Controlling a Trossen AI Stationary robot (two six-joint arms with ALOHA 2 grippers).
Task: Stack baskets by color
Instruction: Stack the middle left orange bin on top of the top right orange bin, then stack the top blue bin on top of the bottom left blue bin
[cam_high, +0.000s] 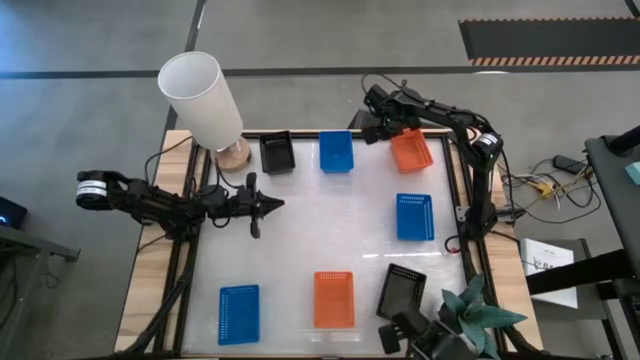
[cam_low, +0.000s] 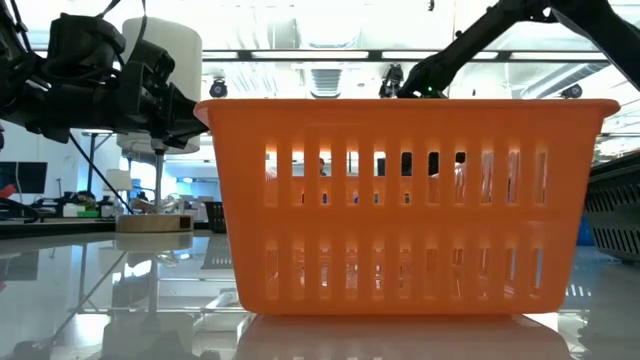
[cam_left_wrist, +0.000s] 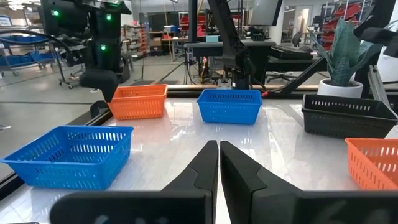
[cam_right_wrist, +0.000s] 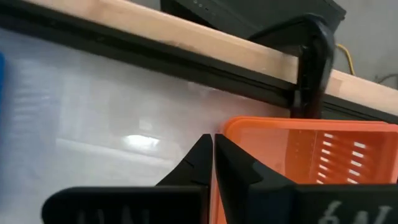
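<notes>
Seven baskets are spread over the table (cam_high: 300, 250). Three are lined along the far edge: one (cam_high: 277, 152) nearest the lampshade (cam_high: 203, 98), one (cam_high: 336, 151) in the middle, and one (cam_high: 411, 150) at the right end, beside the right gripper (cam_high: 383, 128). A fourth (cam_high: 414, 216) is set nearer, on the right side. Three more (cam_high: 238, 314) (cam_high: 334, 299) (cam_high: 401, 290) are ranged along the near edge, the last just beside the plant (cam_high: 478, 312). The left gripper (cam_high: 268, 205) is held over the table's left part.

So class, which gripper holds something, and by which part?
The right gripper is shut on the orange basket at the table's far edge, pinching its rim wall. The left gripper is shut, holding nothing.
</notes>
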